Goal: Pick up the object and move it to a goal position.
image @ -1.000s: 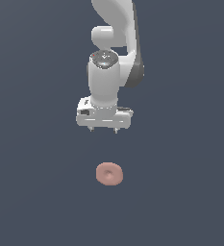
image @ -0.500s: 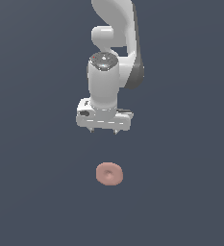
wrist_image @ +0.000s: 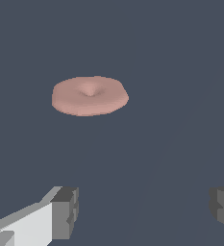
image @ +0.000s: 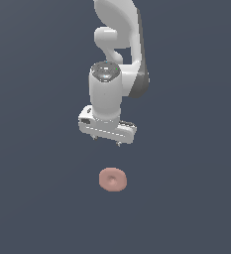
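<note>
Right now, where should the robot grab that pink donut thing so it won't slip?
Probably across its rounded outer rim, coming straight down from above. The pink disc lies flat on the dark floor, dimple up, and looks narrower than the open gripper, so one finger could go on each side of it.

So the arm [image: 118, 30] is basically all glossy white, with fat rounded segments that look like bent tubes. There's a dark grey strip running down the side at the upper right of the exterior view, plus a darker rounded joint cover beside the wrist. The wrist [image: 106, 92] is a chunky white cylinder with a grey circular cap on top that has a few small light specks on it. Under it sits a flat white rectangular block with small dark marks on its face. The gripper [image: 107, 142] has two short fingers [wrist_image: 65, 212], white bodies with dark grey ridged pads on the tips.
</note>
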Robot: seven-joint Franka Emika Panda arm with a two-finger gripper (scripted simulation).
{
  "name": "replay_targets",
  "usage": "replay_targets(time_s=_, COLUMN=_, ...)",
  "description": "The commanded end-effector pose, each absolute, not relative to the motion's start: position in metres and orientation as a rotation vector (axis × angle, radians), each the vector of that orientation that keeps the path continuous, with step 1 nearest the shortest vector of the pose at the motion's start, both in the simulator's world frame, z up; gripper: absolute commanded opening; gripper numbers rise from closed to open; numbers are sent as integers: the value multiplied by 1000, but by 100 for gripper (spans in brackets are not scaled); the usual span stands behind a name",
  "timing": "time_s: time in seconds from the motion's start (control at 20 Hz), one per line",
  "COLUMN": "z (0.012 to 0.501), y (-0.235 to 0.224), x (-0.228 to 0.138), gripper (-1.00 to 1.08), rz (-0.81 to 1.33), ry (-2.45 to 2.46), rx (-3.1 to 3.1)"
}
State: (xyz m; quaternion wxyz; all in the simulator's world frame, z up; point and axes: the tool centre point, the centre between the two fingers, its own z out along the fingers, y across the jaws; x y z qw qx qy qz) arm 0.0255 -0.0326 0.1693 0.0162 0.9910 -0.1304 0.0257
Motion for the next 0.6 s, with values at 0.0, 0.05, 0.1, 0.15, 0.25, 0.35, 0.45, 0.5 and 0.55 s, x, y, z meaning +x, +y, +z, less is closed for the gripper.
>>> replay_targets(time_s=0.0, z=165, y=-33, x=32, gripper=100, rz=76, ry=-509, rx=3071)
replay_targets(time_s=0.05, z=164, y=-33, x=34, gripper=100, rz=74, ry=-554, rx=3065)
replay_targets(time_s=0.1, z=162, y=-32, x=37, gripper=100, rz=72, ry=-598, rx=3059)
replay_targets(time_s=0.15, z=160, y=-32, x=40, gripper=100, rz=70, ry=-642, rx=3051)
replay_targets(time_s=0.25, z=157, y=-32, x=45, gripper=100, rz=66, ry=-730, rx=3035)
replay_targets(time_s=0.35, z=153, y=-32, x=50, gripper=100, rz=62, ry=-817, rx=3016)
replay_targets(time_s=0.45, z=150, y=-32, x=55, gripper=100, rz=58, ry=-903, rx=2994)
replay_targets(time_s=0.5, z=148, y=-31, x=58, gripper=100, rz=56, ry=-945, rx=2982)
replay_targets(time_s=0.55, z=146, y=-31, x=60, gripper=100, rz=54, ry=-988, rx=2970)
